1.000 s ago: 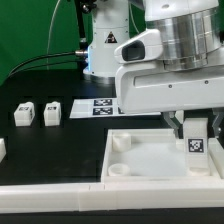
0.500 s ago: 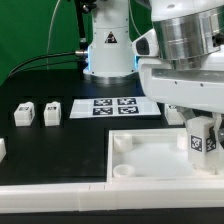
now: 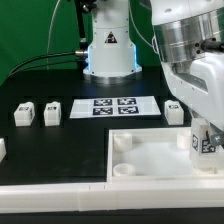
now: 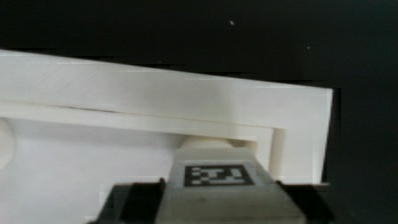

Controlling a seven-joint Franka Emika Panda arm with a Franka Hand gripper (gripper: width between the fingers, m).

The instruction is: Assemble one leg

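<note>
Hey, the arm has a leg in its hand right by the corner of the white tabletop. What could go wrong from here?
1. The hand grips the leg near a corner of the tabletop, with its end in the corner socket. It could tilt or jam as it is turned.
2. A loose leg sits just behind the tabletop, close to the hand. A sideways move might knock it.
</note>
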